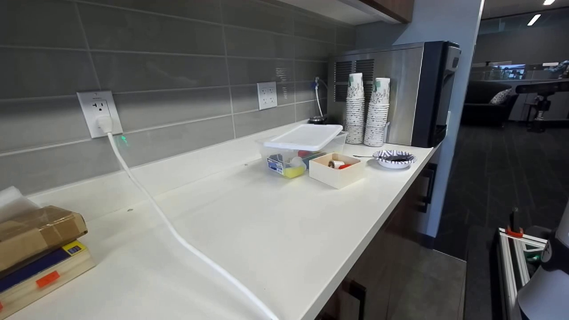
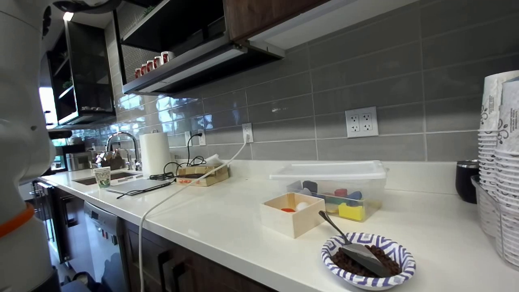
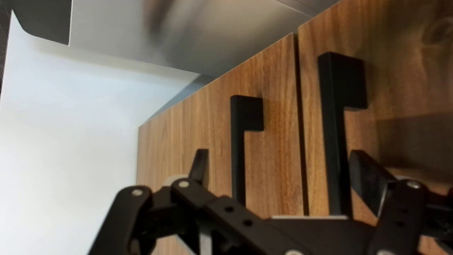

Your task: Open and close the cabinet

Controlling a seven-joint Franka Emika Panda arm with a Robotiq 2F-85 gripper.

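The gripper (image 3: 279, 159) is spread wide in the wrist view and has hold of nothing. Two long black handles (image 3: 334, 141) show in the space between its two fingers (image 3: 366, 177). One finger is right beside the handle on the right of the view, and I cannot tell if they touch. The handles are on a brown wooden cabinet (image 3: 274, 170), which is right in front of the gripper. Its two doors (image 3: 393, 81) sit side by side, with a thin dark line between them. In an exterior view, part of the white robot arm (image 2: 24, 121) stands by the counter (image 2: 219, 215), with an orange band (image 2: 16, 221) around it. On the counter, a patterned paper bowl (image 2: 408, 264) holds little brown bits (image 2: 391, 259) and a dark spatula (image 2: 365, 257), whose thin end sticks out over the rim. Near the bowl is a small open wooden box (image 2: 279, 219). Just behind the box is a clear plastic bin (image 2: 375, 192), and its white lid (image 1: 306, 135) sits crooked on top. Tall stacks of paper cups (image 1: 354, 118) stand by a steel machine (image 1: 402, 89). A white cord (image 1: 184, 243) goes from a wall outlet (image 1: 100, 104) down across the counter. Farther along are a cardboard box (image 1: 40, 231) and a roll of paper towels (image 2: 155, 156).
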